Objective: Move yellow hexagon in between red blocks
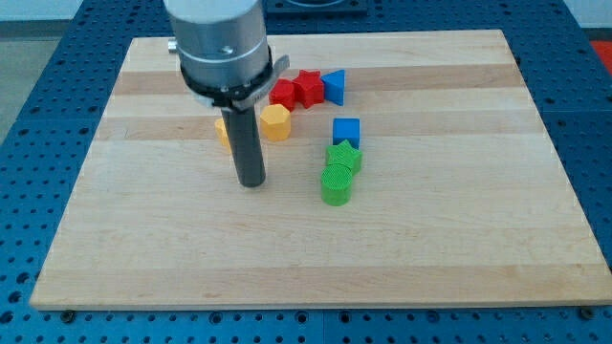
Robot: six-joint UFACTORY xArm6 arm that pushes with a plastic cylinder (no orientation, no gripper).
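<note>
The yellow hexagon [275,122] lies on the wooden board just below two red blocks: a red round-edged block [283,93] and a red star [308,88], which touch each other. My tip [251,182] rests on the board below and slightly to the view's left of the yellow hexagon, a short gap away. A second yellow block [222,130] shows partly behind the rod at its left; its shape is hidden.
A blue block [334,86] touches the red star's right side. A blue cube [346,131] sits above a green star [343,156] and a green cylinder [337,183], stacked in a column right of my tip. The arm's grey body [220,43] overhangs the board's top left.
</note>
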